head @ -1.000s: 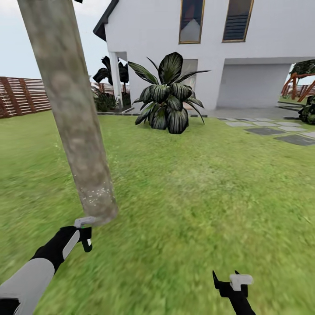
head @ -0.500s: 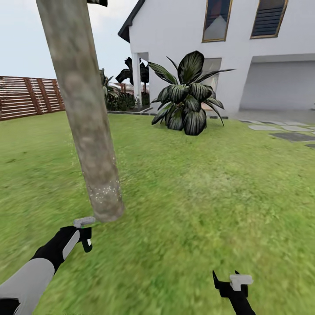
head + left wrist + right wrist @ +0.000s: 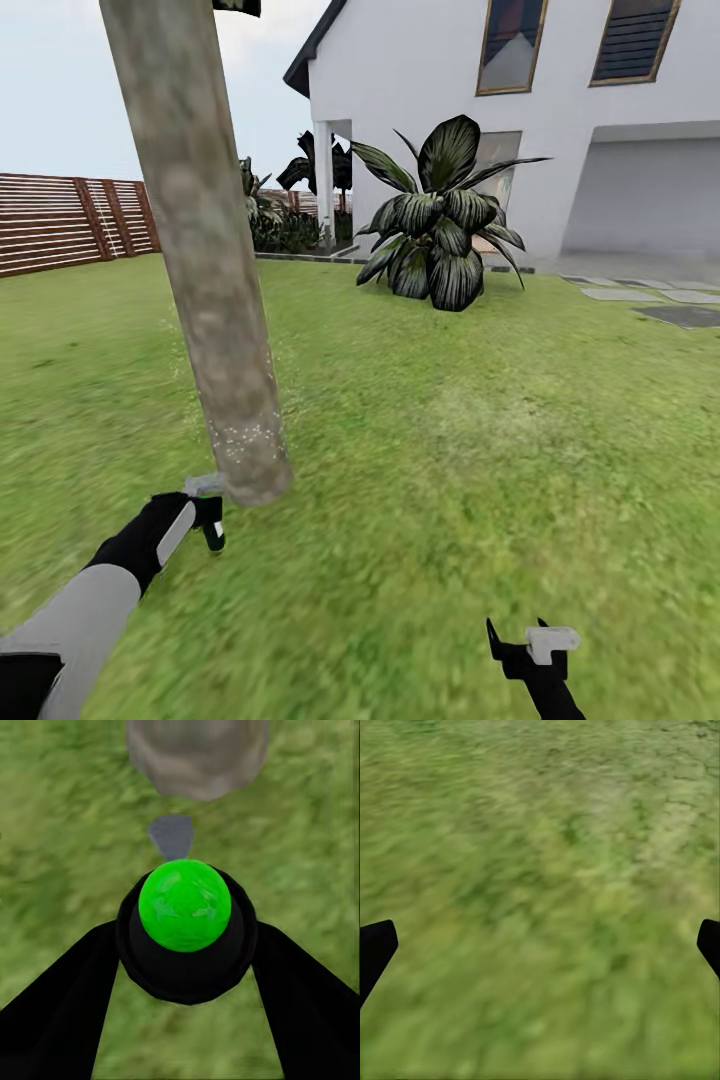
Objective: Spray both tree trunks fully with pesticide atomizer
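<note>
Green-capped black pesticide atomizer (image 3: 184, 926) pinched in left gripper (image 3: 205, 510); keep its nozzle facing mottled beige-grey tree trunk (image 3: 205, 260). Right gripper (image 3: 528, 645) fingers spread, empty.

- Head view: high, facing forward and down across the grass floor (image 3: 450, 480) toward the house (image 3: 560, 120); tree trunk (image 3: 205, 250) close at left.
- Left wrist view: close, looking along its fingers at the trunk base (image 3: 196, 757); shared with head view.
- Right wrist view: aimed down, close over grass (image 3: 540, 885).
</note>
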### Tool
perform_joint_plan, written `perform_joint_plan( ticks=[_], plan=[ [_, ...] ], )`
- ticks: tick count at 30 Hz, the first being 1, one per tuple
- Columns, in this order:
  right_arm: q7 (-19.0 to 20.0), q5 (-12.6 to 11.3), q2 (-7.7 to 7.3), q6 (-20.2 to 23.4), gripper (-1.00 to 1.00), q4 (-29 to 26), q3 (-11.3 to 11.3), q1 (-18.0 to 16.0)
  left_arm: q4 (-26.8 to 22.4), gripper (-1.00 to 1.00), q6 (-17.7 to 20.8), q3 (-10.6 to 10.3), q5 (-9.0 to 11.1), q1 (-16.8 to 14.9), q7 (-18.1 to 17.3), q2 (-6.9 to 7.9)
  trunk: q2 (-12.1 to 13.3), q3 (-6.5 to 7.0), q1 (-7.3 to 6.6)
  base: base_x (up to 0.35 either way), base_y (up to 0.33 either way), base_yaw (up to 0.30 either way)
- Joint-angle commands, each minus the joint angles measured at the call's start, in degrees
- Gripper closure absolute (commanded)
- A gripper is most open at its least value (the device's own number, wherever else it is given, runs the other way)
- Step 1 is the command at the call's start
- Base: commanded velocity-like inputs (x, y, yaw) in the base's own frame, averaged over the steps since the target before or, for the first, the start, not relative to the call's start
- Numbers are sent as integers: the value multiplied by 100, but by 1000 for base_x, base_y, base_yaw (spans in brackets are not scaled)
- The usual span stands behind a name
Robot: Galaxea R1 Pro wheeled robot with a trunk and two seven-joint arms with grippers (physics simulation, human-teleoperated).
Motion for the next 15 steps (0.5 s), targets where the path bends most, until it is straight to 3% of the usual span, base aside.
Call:
perform_joint_plan(
  ticks=[1,3,6,8,11,13,15],
  plan=[
    [-1,1,-1,0,-100,0,0,0,12,100,272,2,-16,-116,-8,19,0,-1,0,0,0,0],
    [-3,1,-9,0,-100,0,0,0,7,100,881,13,-15,-339,-15,91,0,-1,0,0,0,0],
    [-6,1,-11,0,-100,0,0,0,1,100,1185,2,-55,-620,-25,235,0,-1,0,0,0,0],
    [-6,1,-12,0,-100,0,0,0,-20,100,1330,-14,-38,-693,-26,119,0,-1,0,0,0,0],
    [-6,1,-12,0,-100,0,0,1,-30,100,1439,-20,-41,-920,-18,-319,0,-1,0,0,0,0],
    [-6,1,-19,0,-100,0,0,1,-25,100,1461,-15,-42,-995,-21,-323,0,-1,0,0,0,0],
    [-6,1,-20,0,-100,0,0,0,-23,100,1474,2,-49,-1006,-31,-192,0,-1,0,0,0,0]
  ],
)
